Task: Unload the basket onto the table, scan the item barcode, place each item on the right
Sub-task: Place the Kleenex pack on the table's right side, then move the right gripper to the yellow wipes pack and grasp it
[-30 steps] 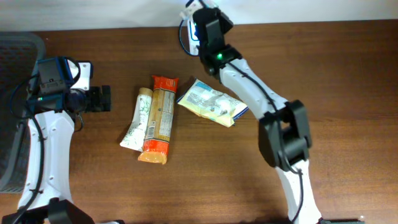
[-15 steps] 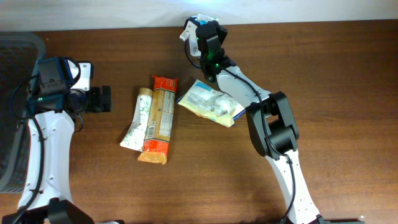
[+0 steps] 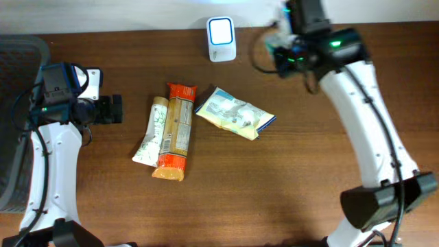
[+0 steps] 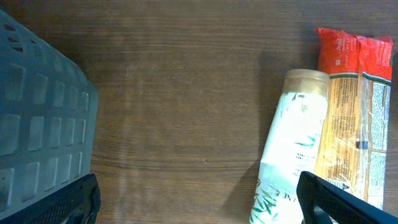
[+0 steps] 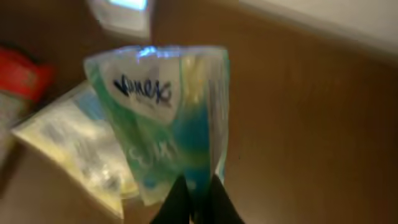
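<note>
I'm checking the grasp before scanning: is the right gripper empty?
No, in the right wrist view the right gripper is shut on an edge of the Kleenex pack.

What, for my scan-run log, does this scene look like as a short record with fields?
scanner: white unit by the far wall, screen lit
right tool: shut on tissue pack, held up to the right of the scanner
left tool: open, empty, between basket and tube
lying loose: tube and orange packet side by side; pale pouch apart to their right
barcode: not visible in any view
</note>
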`<state>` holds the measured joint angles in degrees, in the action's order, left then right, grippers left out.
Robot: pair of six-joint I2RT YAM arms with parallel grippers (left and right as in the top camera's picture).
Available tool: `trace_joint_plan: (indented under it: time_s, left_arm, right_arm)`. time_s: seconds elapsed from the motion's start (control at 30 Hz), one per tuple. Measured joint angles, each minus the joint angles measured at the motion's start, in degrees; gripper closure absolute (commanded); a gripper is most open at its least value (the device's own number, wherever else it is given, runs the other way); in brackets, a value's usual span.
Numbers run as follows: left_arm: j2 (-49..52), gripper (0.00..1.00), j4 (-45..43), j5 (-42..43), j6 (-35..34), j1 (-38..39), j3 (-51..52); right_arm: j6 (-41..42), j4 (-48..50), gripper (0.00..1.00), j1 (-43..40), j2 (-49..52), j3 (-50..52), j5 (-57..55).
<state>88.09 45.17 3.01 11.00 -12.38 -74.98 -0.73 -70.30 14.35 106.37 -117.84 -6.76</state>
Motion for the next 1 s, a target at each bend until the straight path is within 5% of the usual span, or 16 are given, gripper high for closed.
trace_joint_plan:
  time_s: [0.1, 0.3, 0.4, 0.57, 0.77, 0.83, 1.0]
  left_arm:
    - [0.04, 0.01, 0.0, 0.0, 0.0, 0.0, 0.0]
    - [0.04, 0.01, -0.02, 0.0, 0.0, 0.0, 0.0]
    - [0.04, 0.01, 0.0, 0.0, 0.0, 0.0, 0.0]
    - [0.04, 0.01, 0.02, 0.0, 0.0, 0.0, 0.0]
    - [0.04, 0.01, 0.02, -0.02, 0.0, 0.0, 0.0]
    - [0.04, 0.01, -0.02, -0.02, 0.0, 0.0, 0.0]
    - [0.04, 0.01, 0.04, 0.02, 0.0, 0.0, 0.0]
  right_arm:
    - [2.71, -6.64, 0.96, -9.64, 1.75, 3.28, 5.35]
    - [6.4, 8.94, 0.94, -25.33, 5.77, 29.99, 11.56]
    - [7.21, 11.21, 0.56, -29.33, 5.77, 35.71, 11.93]
    - [7.43, 8.76, 0.44, -30.12, 5.77, 36.0, 12.98]
    - [4.85, -4.35, 0.44, -24.28, 5.66, 19.15, 24.33]
    - [5.22, 0.28, 0.44, -18.56, 5.66, 18.71, 27.61]
    - [15.04, 17.75, 0.7, -0.28, 5.79, 20.52, 30.67]
